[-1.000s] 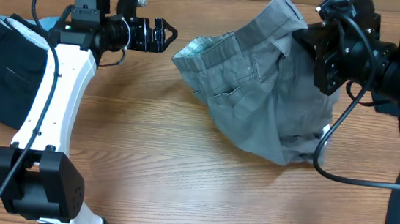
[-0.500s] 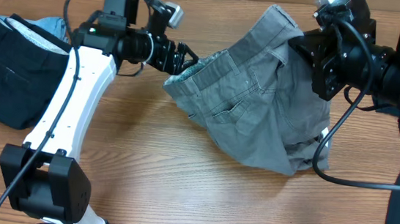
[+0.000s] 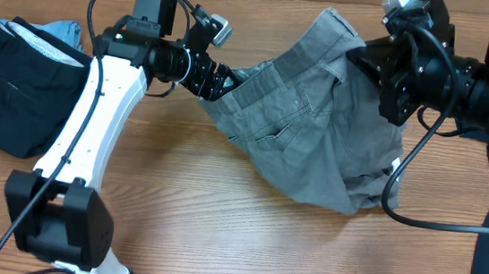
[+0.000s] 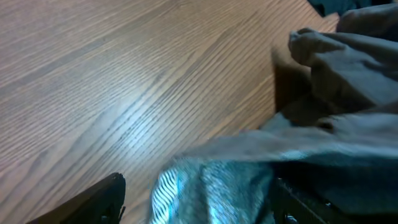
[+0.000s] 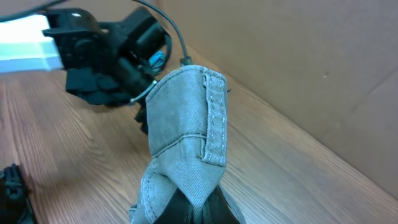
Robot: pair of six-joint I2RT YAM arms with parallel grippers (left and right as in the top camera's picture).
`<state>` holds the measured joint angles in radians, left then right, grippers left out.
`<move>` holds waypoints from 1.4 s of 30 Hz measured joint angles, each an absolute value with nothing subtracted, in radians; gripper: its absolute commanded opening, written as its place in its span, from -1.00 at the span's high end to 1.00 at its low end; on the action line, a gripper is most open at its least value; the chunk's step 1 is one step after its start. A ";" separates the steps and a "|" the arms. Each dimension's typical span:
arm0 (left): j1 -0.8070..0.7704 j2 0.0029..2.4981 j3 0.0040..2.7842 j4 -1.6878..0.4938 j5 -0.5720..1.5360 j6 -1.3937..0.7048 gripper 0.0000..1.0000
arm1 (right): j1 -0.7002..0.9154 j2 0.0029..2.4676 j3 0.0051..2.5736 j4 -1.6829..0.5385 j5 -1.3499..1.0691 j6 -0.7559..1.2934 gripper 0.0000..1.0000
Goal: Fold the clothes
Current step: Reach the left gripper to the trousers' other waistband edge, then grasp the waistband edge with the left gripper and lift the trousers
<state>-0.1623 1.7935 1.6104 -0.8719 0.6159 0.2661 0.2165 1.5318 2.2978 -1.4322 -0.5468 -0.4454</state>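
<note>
- One counter [image 3: 217, 233] carries three garments.
- One grey garment [image 3: 326, 127] sits right of centre, its far corner lifted and the rest heaped on the wood.
- One black garment [image 3: 6, 87] lies at the left edge, over one light-blue garment [image 3: 61, 28].
- The right hand [image 3: 368, 54], raised at the far right, is clenched on the grey garment's lifted corner.
- The left hand [image 3: 223, 79] reaches rightward, fingers spread wide around the grey waistband, not clamped.

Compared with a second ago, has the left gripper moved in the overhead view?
Yes. The left gripper has gone right, away from the stationary black garment, reaching the grey garment at its waistband edge.
</note>
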 measured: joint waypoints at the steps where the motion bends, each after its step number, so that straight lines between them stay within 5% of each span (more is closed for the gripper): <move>1: -0.162 1.813 1.611 -0.867 0.616 0.266 -0.54 | 0.216 1.532 2.298 -1.433 -0.551 -0.445 0.92; 3: -0.162 1.856 1.611 -0.867 0.616 0.266 -0.39 | 0.216 1.532 2.298 -1.432 -0.555 -0.446 0.92; 9: -0.162 1.914 1.611 -0.863 0.617 0.271 0.92 | 0.216 1.530 2.298 -1.432 -0.562 -0.446 0.92; 21: -0.162 1.914 1.902 -0.991 0.617 0.178 0.92 | 0.216 1.523 2.298 -1.456 -0.480 -0.469 0.85; 22: -0.162 1.914 1.932 -1.006 0.617 0.173 0.92 | 0.216 1.525 2.298 -1.460 -0.478 -0.472 0.63; 24: -0.162 1.914 2.012 -1.029 0.616 0.157 0.92 | 0.216 1.535 2.298 -1.467 -0.460 -0.474 -0.20; 28: -0.162 1.914 2.133 -1.037 0.586 0.123 0.92 | 0.216 1.571 2.298 -1.485 -0.424 -0.477 -0.61; 32: -0.162 1.914 2.233 -1.031 0.561 0.071 0.92 | 0.216 1.588 2.298 -1.493 -0.410 -0.469 -0.63; 38: -0.163 1.914 2.278 -0.961 0.528 -0.003 0.92 | 0.216 1.589 2.298 -1.507 -0.407 -0.330 -0.33; 42: -0.190 1.914 2.278 -0.849 0.477 -0.074 0.92 | 0.218 1.622 2.299 -1.567 -0.417 -0.158 -0.30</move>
<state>-0.1902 1.9137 2.2776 -0.8494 0.4770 -0.0738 0.2176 1.6222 2.2993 -1.5665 -0.4171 -0.1577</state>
